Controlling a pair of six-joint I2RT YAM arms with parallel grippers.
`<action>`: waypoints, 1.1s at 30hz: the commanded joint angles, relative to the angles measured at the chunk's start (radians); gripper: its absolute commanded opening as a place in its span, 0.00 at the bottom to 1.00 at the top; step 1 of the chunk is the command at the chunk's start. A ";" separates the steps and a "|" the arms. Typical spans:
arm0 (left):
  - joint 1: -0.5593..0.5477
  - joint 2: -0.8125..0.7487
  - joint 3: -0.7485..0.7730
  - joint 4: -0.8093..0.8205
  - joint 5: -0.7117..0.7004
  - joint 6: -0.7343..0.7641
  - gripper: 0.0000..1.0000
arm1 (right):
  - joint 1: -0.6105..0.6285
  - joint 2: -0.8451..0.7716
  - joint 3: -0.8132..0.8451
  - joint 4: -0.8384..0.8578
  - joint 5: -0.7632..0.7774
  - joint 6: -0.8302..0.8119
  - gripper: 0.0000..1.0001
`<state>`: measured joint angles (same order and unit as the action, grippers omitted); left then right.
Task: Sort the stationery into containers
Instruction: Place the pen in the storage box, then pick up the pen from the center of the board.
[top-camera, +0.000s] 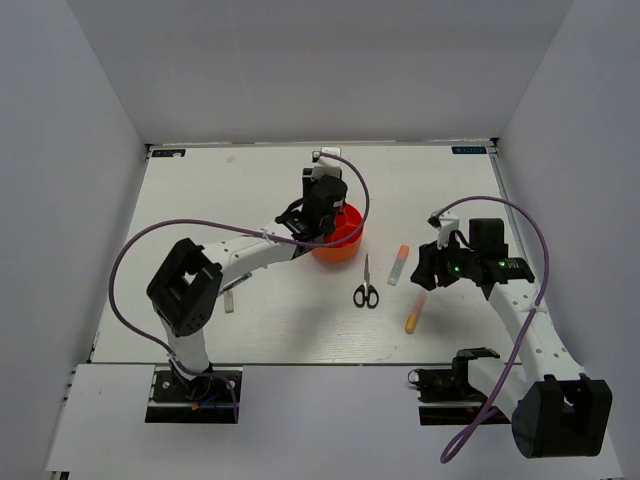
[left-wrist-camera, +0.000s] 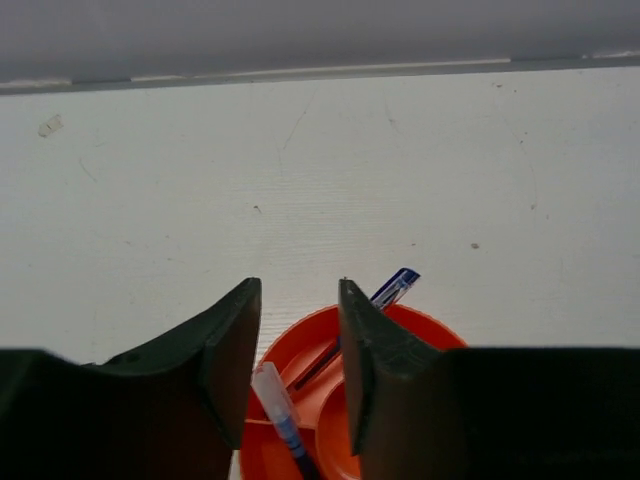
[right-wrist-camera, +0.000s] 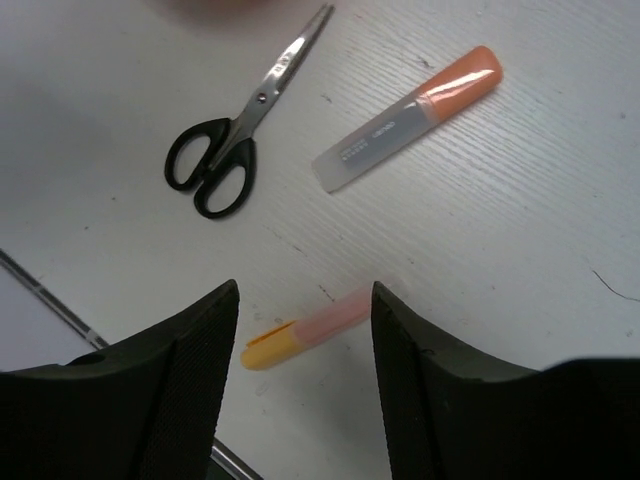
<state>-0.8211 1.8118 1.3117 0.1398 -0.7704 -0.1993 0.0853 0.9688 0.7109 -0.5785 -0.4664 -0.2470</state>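
The round red-orange tub (top-camera: 346, 241) (left-wrist-camera: 424, 324) stands mid-table under my left gripper (top-camera: 324, 222) (left-wrist-camera: 298, 290), which is open above it. Inside the tub a blue pen (left-wrist-camera: 396, 288) pokes over the far rim. A second pen with a clear cap (left-wrist-camera: 274, 398) lies between the left jaws, touching neither. The black-handled scissors (top-camera: 366, 287) (right-wrist-camera: 226, 150), the white marker with orange cap (top-camera: 399, 265) (right-wrist-camera: 405, 120) and the orange-yellow highlighter (top-camera: 414, 314) (right-wrist-camera: 305, 328) lie on the table to the tub's right. My right gripper (top-camera: 423, 274) (right-wrist-camera: 304, 292) hangs open over the highlighter.
White walls enclose the table (top-camera: 250, 190) on three sides. A small white tag (top-camera: 229, 301) lies by the left arm's elbow. Purple cables loop over both arms. A thin metal rail (right-wrist-camera: 45, 295) runs along the near table edge.
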 joint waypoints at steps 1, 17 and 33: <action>-0.024 -0.142 0.035 -0.040 0.005 0.026 0.44 | 0.002 0.010 0.022 -0.041 -0.171 -0.112 0.58; 0.189 -0.722 -0.297 -1.062 0.711 -0.302 0.65 | 0.071 0.085 -0.073 0.170 -0.132 -0.574 0.53; 0.162 -0.877 -0.552 -1.016 0.780 -0.305 0.52 | 0.149 0.609 0.395 -0.006 0.406 0.503 0.90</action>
<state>-0.6544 0.9787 0.7795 -0.8822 -0.0082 -0.4988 0.2207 1.5017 1.0393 -0.5083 -0.2260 0.0166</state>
